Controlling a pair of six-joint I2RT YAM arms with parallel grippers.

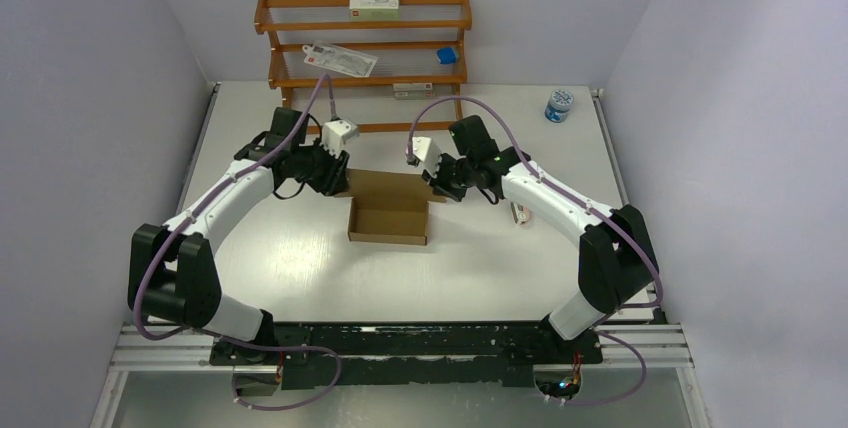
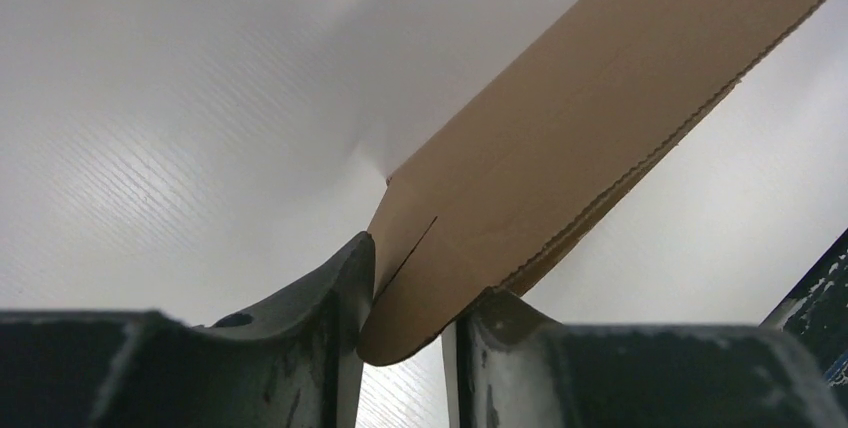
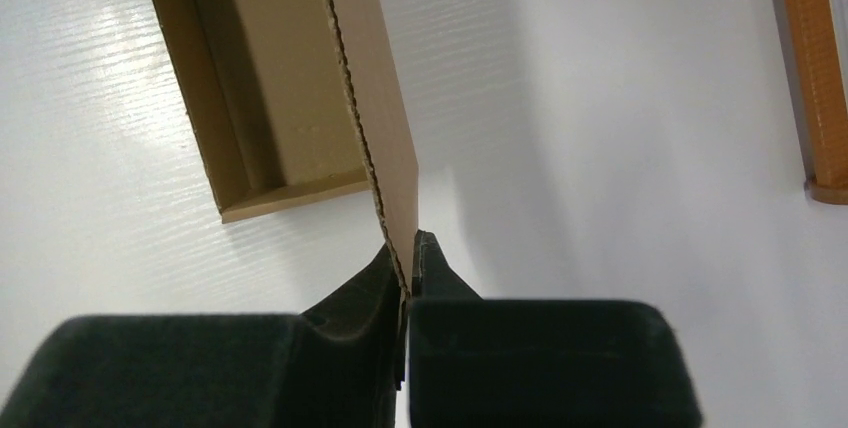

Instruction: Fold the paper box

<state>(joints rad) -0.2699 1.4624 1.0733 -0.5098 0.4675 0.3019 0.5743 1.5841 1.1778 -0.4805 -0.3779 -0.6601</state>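
Observation:
The paper box (image 1: 388,218) is plain brown cardboard, a shallow open tray in the middle of the table with its lid flap (image 1: 390,185) raised behind it. My left gripper (image 1: 335,180) is closing on the flap's left corner; in the left wrist view the rounded corner (image 2: 420,288) sits between the fingers (image 2: 330,328). My right gripper (image 1: 437,186) is shut on the flap's right end; in the right wrist view the flap edge (image 3: 385,148) runs into the pinched fingers (image 3: 440,278), with the tray (image 3: 270,98) at upper left.
A wooden shelf rack (image 1: 365,48) stands at the back with white-and-green cartons (image 1: 373,4), a packet and a blue item (image 1: 447,54). A blue-lidded jar (image 1: 559,105) sits at back right. A small pink-and-white item (image 1: 521,214) lies under the right arm.

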